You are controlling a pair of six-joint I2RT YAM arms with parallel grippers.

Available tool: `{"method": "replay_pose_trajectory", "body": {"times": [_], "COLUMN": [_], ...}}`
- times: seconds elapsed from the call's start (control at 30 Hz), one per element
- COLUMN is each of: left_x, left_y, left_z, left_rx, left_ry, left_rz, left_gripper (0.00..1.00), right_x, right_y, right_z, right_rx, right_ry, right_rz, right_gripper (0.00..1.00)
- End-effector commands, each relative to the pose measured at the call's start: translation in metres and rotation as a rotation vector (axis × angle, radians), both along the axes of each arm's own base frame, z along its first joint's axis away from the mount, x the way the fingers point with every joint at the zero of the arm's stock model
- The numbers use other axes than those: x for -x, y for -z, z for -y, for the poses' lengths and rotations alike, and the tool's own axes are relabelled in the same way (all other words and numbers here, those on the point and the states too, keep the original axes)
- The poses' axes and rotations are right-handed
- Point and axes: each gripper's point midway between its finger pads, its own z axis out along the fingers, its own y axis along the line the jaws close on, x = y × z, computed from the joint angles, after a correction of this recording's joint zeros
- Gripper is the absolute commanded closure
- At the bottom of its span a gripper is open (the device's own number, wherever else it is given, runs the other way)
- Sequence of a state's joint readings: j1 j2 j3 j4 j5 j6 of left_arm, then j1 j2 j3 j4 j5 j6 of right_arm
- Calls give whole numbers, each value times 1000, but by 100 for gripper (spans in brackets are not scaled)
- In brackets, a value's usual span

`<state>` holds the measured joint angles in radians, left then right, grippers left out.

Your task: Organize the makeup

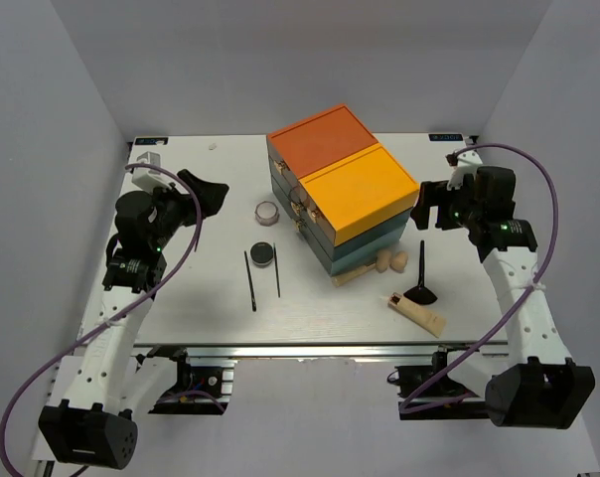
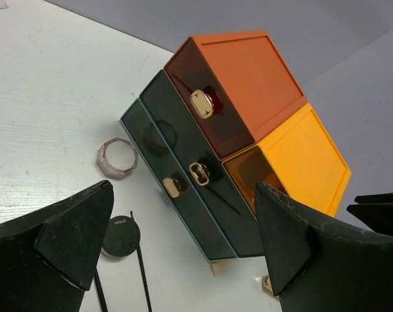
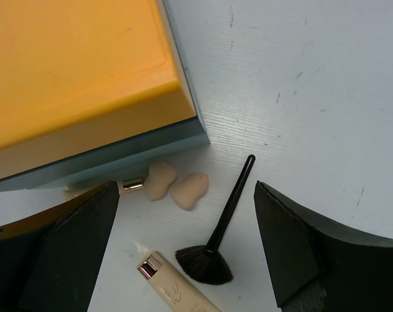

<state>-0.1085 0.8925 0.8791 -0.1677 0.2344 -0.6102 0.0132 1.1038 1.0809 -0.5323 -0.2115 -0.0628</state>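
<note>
Nearest you, by the table's near edge on the right, lay one beige tube (image 1: 417, 314). One black flared brush (image 1: 420, 288) sat just beyond it, its bristles close to the tube's cap and its handle pointing away from you. A little farther and to the left, two beige egg-shaped sponges (image 1: 391, 262) lay side by side at the near right corner of the drawer box (image 1: 342, 189). On the left of the box you had two thin black sticks (image 1: 251, 281), roughly parallel, with one round black compact (image 1: 263, 253) at their far ends. One round pinkish jar (image 1: 268, 211) stood farther back. Your left gripper (image 1: 209, 194) was spread fully wide to the left of the jar, holding and touching nothing. Your right gripper (image 1: 426, 207) was just as wide and empty, poised beside the box's right end, above the sponges and brush.
</note>
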Motion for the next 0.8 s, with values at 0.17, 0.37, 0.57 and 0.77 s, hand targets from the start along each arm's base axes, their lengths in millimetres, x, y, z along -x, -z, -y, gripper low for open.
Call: {"method": "replay_pose_trajectory", "body": {"times": [0.17, 0.37, 0.57, 0.77], "left_x": [-5, -26, -56, -88], "left_y": [-12, -2, 14, 42], "left_z": [7, 21, 54, 103], "left_rx": [17, 11, -34, -70], "left_ry": [35, 114, 215, 338], "left_rz": [30, -9, 28, 22], "left_gripper": [15, 98, 22, 2], "right_x": [55, 101, 118, 102], "right_y": [-50, -65, -70, -76], "right_z": [-61, -100, -120, -121], "right_rx": [46, -132, -367, -383], "right_ry": [-589, -827, -966, -933], "right_rz": [330, 423, 304, 289], "right_gripper": [11, 11, 34, 30]}}
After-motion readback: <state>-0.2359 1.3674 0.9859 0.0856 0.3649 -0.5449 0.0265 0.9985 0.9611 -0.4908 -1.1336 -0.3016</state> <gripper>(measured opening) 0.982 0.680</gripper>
